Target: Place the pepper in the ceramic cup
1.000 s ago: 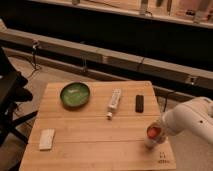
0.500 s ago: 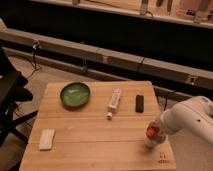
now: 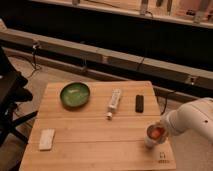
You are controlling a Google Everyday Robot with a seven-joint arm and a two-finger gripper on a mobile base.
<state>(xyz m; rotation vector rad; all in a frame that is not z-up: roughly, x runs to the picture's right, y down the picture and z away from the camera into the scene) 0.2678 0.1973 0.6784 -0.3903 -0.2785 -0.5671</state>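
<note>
A light wooden table (image 3: 95, 132) fills the lower centre of the frame, its slats running left to right, with a dark wall and a long pale ledge across the upper half behind it. At the left edge of the frame stands part of a black chair (image 3: 10, 100). The robot's white arm (image 3: 192, 120) enters from the lower right and reaches in over the table's right edge. Toward the upper left of the tabletop sits a wide green bowl (image 3: 75, 94). Near the upper middle lies a white tube (image 3: 114, 103), set lengthways and slightly tilted, and just to its right, apart from it, a small black rectangular object (image 3: 139, 103). A pale flat block (image 3: 46, 139) rests at the lower left of the table. At the lower right, near the table's edge, stands the ceramic cup (image 3: 151, 141), and the pepper (image 3: 157, 133) shows as an orange-red spot at its mouth. The gripper (image 3: 161, 131) is right at the cup's top; whether its claw grips the pepper I cannot tell.
</note>
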